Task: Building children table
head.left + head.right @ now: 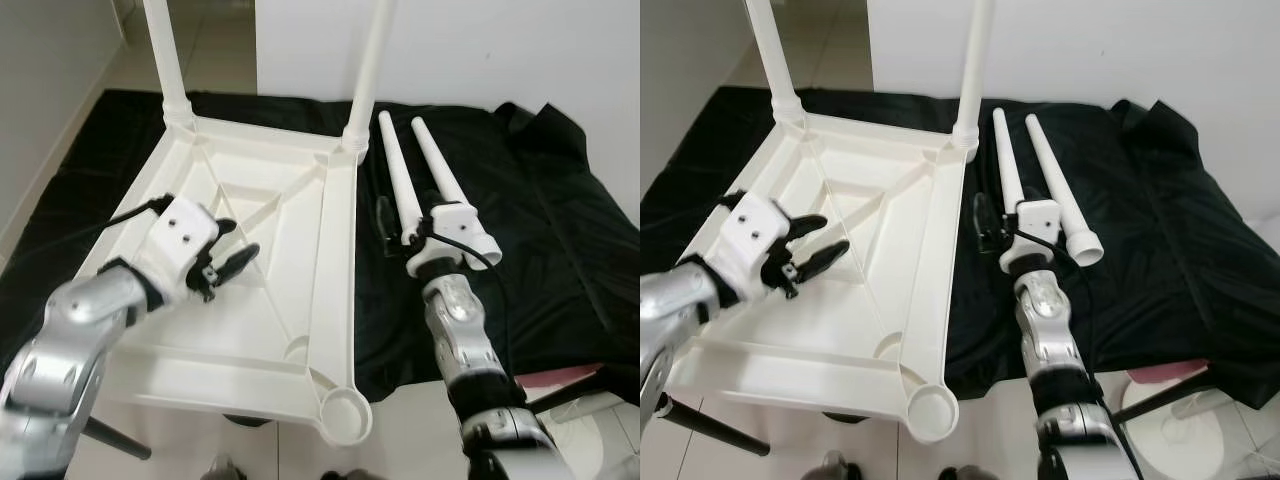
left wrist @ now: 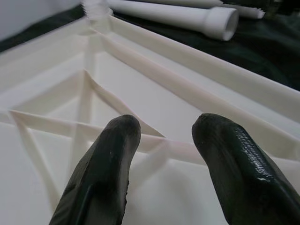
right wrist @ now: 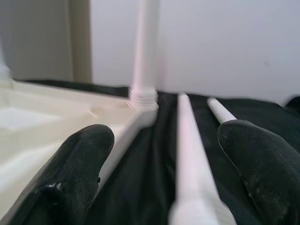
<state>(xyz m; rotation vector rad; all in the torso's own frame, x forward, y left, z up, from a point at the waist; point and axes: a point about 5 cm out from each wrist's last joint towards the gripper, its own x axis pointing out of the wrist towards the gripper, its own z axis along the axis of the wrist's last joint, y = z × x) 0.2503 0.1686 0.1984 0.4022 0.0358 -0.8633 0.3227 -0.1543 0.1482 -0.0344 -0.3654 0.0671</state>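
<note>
A white plastic table top lies upside down on a black cloth. Two white legs stand screwed into its far corners. The near corner socket holds nothing. Two loose legs lie side by side on the cloth right of the top. My right gripper is open and straddles the thick near end of the left loose leg without closing on it. My left gripper hovers open over the ribbed underside, holding nothing.
A white wall rises just behind the cloth. Pale floor shows in front, with a dark slanted bar at lower left. At lower right stand a white round base and a red item.
</note>
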